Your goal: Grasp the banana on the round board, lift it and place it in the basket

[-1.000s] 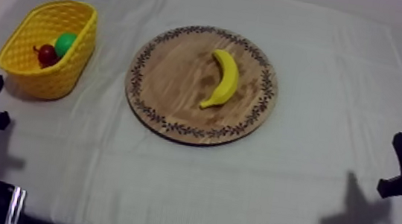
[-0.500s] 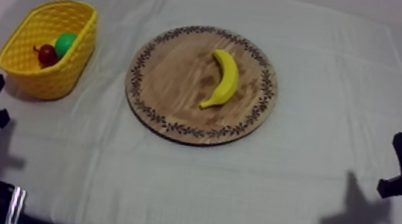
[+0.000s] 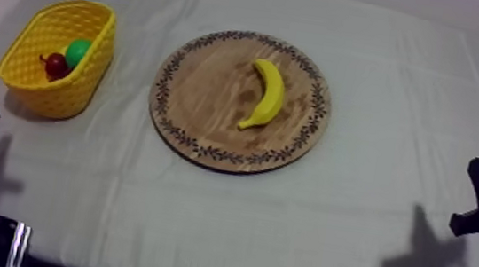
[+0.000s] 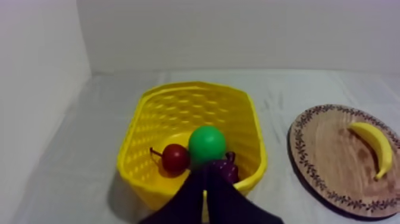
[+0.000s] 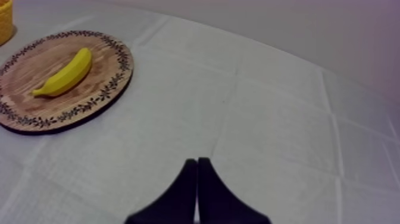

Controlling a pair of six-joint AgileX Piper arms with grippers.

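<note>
Lying on the board (image 3: pixel 204 94) is the banana (image 3: pixel 268 93); the basket (image 3: pixel 53 93) stands at the tabletop's (image 3: pixel 356 223) far left corner. The left jaws and right jaws are closed, empty.

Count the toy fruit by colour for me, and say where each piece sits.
Yellow: 1, the banana, on the wooden board.
Red: 1, the small red fruit, in the yellow basket.
Green: 1, the green fruit, in the basket.
Dark purple: 1, the bunch of grapes, in the basket.
Total: 4.
</note>
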